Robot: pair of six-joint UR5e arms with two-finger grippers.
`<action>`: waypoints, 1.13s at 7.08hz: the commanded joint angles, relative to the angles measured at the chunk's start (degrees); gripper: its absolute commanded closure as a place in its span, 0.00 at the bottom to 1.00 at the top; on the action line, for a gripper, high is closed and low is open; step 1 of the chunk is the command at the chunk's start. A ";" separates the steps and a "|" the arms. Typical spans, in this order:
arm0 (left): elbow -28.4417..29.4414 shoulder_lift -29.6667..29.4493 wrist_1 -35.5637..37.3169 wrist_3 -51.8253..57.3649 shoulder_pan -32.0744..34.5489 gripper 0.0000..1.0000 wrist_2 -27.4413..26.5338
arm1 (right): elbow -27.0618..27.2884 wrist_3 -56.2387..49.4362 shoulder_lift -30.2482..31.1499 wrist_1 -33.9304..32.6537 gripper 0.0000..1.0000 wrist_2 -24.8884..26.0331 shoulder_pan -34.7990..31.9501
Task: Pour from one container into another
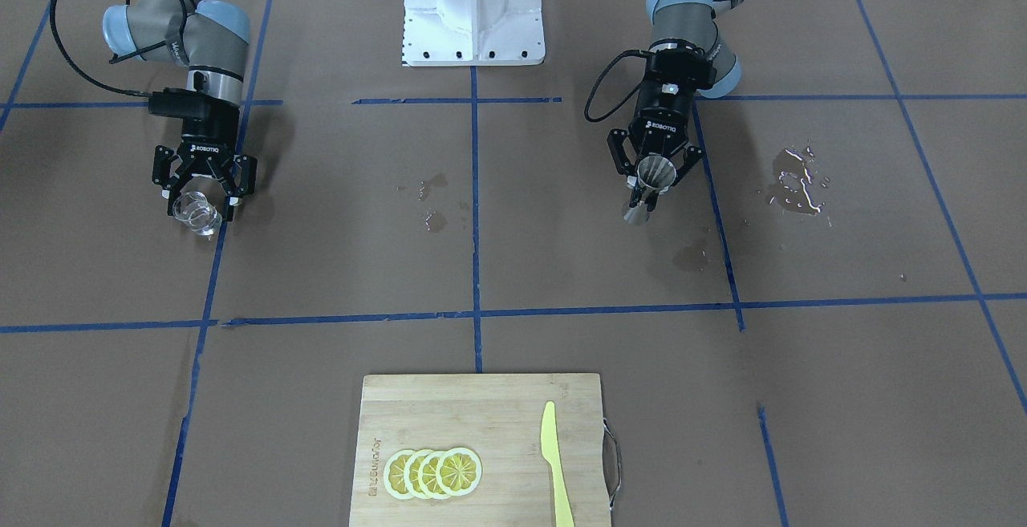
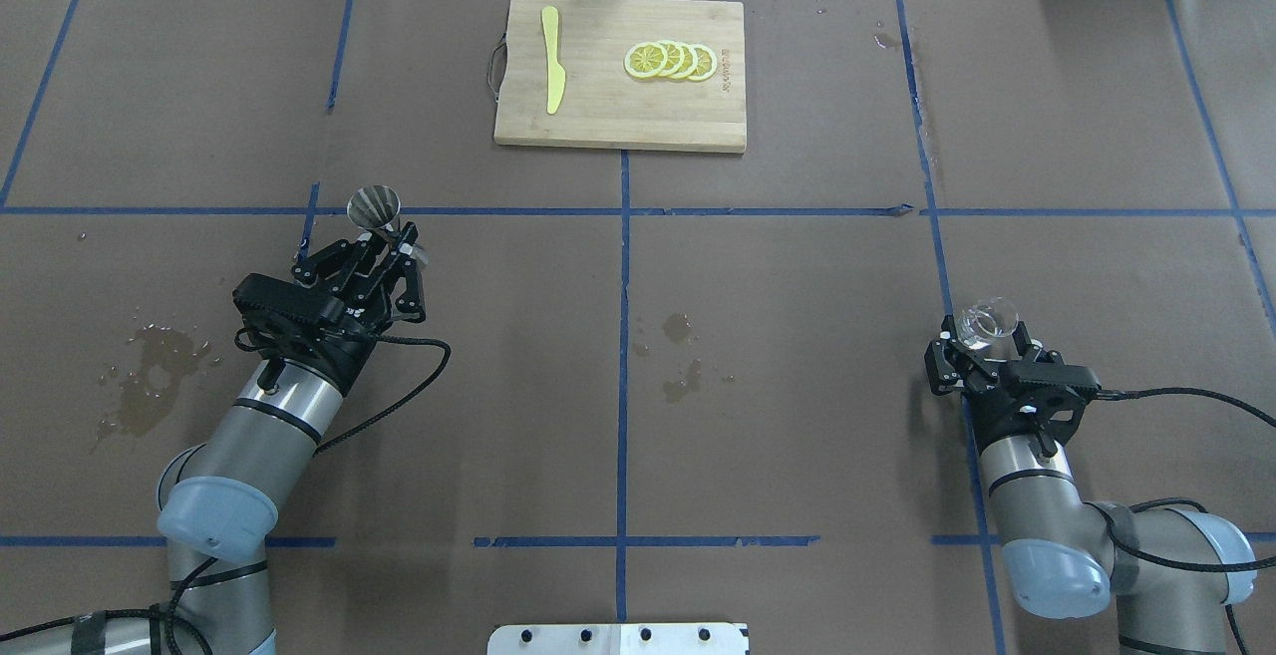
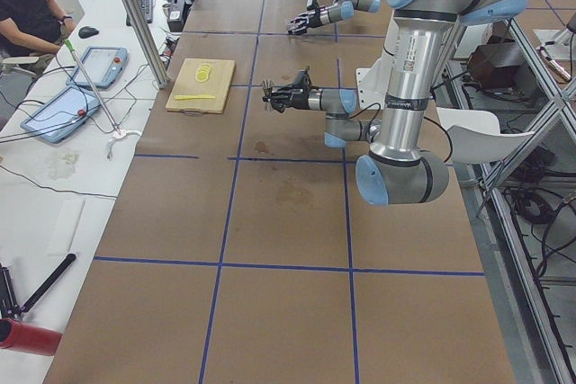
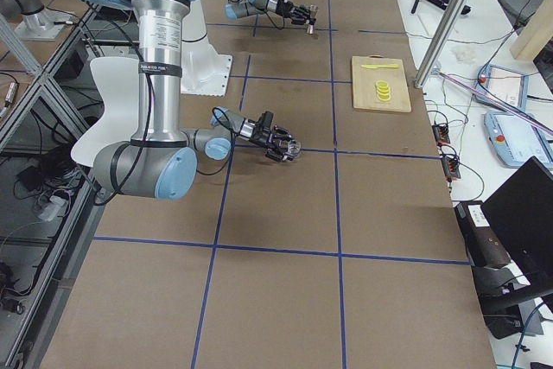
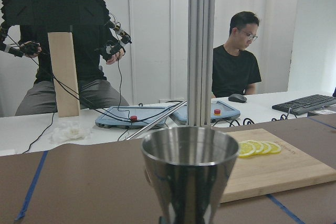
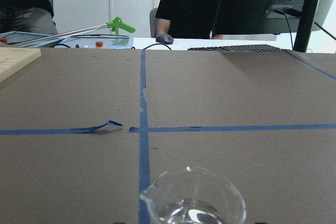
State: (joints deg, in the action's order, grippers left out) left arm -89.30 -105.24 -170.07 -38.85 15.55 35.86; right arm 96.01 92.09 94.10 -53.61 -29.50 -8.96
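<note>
Two pincers are at the two vessels, well apart across the brown desk (image 2: 797, 356). The left pincer (image 2: 384, 241) is clenched on the steel jigger (image 2: 375, 208) at its narrow waist — upright, its open upper cone showing an empty mouth in the left wrist view, lifted off the desk as the front view suggests. The right pincer (image 2: 982, 346) is closing around the clear glass measuring cup (image 2: 987, 321), also upright, with a pouring lip facing left in the right wrist view and a little clear liquid at the bottom; it rests on the desk.

Between the arms, near the centre tape line, lie small wet patches (image 2: 681, 356). A larger wet stain (image 2: 150, 376) spreads on the desk outside the left arm. At the far edge sits a wooden cutting board (image 2: 618, 122) carrying a yellow knife (image 2: 551, 59) and a row of overlapping lemon slices (image 2: 670, 60) — knife and slices well apart.
</note>
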 commanded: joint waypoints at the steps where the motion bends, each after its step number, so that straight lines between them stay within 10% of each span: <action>1: 0.00 0.03 0.00 0.00 0.01 1.00 0.00 | -0.30 -0.25 -0.23 0.00 0.14 -0.38 -0.09; 5: 0.00 -0.05 0.00 0.17 0.01 1.00 0.00 | -0.30 -0.51 -0.32 0.00 0.34 -0.91 -0.45; 8: 0.00 -0.06 0.00 0.35 0.01 1.00 0.00 | 0.22 -1.56 -0.15 0.00 0.95 -2.67 -0.71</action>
State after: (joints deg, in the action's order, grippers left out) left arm -89.30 -105.29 -170.07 -38.54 15.56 35.86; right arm 95.93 91.06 93.89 -53.61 -31.57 -9.53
